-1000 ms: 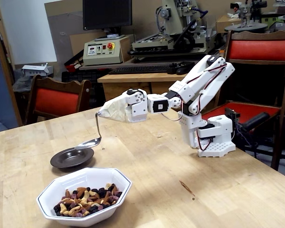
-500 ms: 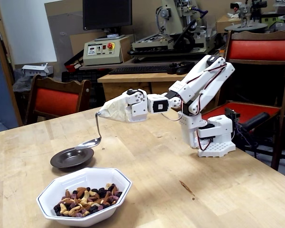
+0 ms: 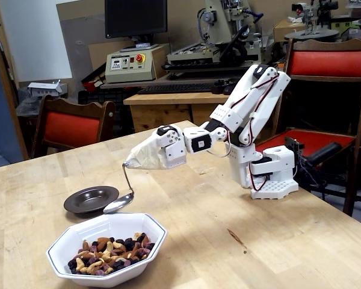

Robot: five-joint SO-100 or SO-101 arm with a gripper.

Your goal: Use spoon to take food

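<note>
Your cloth-hidden gripper (image 3: 132, 161) carries the shiny silver metal spoon (image 3: 119, 203); finger spread unreadable. Its bowl hangs between the dark saucer (image 3: 89, 200) and white octagonal bowl (image 3: 108, 247) of mixed nuts and raisins (image 3: 107, 253); dip into them next.

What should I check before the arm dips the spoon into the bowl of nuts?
1. Spoon secured at the gripper: cannot tell, beige cloth hides the jaws.
2. Spoon over the white bowl: not ok, it hangs by the far rim, beside the dark dish.
3. Spoon empty: ok, nothing visible in it.
4. Food available: ok, piled in the bowl.
5. Bowl upright on the table: ok.
</note>
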